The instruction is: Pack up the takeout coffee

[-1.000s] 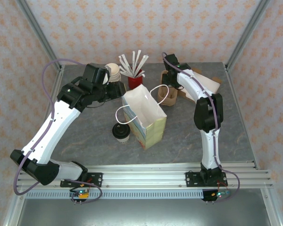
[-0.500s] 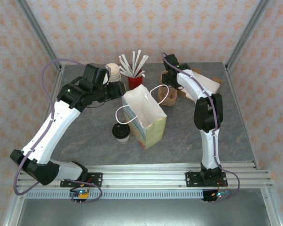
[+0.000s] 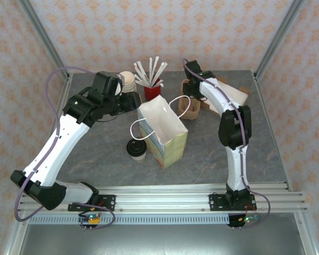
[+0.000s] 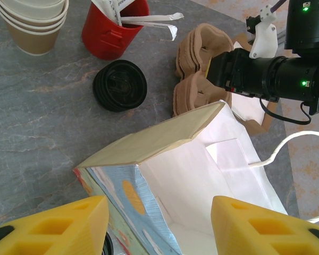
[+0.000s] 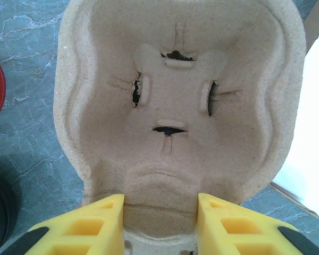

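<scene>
Top external view: the takeout coffee (image 3: 136, 149), a cream cup under a black lid, stands upright on the grey table (image 3: 95, 159) just beside the near-left side of the open paper bag (image 3: 167, 138), outside it. The left arm (image 3: 64, 135) rises from its base, bends sharply at the elbow and reaches toward the far side. Its wrist is beside a stack of lidless cups (image 3: 128, 81) and turned toward the bag. The right arm (image 3: 233, 130) stands nearly upright, then folds far-left so that its wrist hangs over the pulp cup carriers (image 3: 190, 109) behind the bag. Finger spacing cannot be read from this height. Left wrist view: the left gripper (image 4: 157, 228) looks down into the bag's white mouth, its yellow fingers (image 4: 48, 228) spread wide with nothing between them. Beyond lie loose black lids (image 4: 119, 85), a red cup (image 4: 114, 26) of wrapped straws, and the right arm's black wrist over the carriers. Right wrist view: the moulded slots of the top carrier (image 5: 175, 106), unreadable from above, are plain. The right gripper (image 5: 159, 226) straddles the bridge between its two cup wells, one yellow finger on each side. Whether they press the pulp or merely flank it cannot be told.
</scene>
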Available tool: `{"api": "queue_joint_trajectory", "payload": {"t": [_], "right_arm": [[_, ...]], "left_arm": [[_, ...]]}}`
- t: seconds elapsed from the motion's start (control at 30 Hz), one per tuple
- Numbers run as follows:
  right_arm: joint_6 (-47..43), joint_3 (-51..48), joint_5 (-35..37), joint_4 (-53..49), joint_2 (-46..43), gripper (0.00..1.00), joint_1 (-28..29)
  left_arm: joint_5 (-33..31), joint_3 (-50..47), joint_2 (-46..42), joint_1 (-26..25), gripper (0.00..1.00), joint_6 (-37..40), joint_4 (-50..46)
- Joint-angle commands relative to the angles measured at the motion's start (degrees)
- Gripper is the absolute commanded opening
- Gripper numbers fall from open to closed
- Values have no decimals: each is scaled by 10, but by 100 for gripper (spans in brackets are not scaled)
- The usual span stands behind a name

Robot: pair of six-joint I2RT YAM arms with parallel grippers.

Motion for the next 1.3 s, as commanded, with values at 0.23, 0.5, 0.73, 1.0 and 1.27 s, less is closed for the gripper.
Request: {"api": "queue_joint_trajectory", "payload": {"t": [0.23, 0.5, 0.73, 1.0, 1.27], "right_arm": [[-2, 30, 9, -29, -58, 35, 4], [-7, 34, 18, -40, -97, 34, 3], [-22, -3, 34, -59, -186, 34, -3], [-37, -99, 5, -73, -346, 34, -4], [-45, -106, -57, -108, -444, 33, 7]], "left_arm": [[-6, 7, -17, -4, 55, 15, 3], [-6, 14, -24, -4, 55, 20, 4], [-10, 21, -35, -4, 55, 26, 4], [-16, 1, -59, -3, 56, 41, 17], [-1, -17, -56, -2, 56, 62, 18]]}}
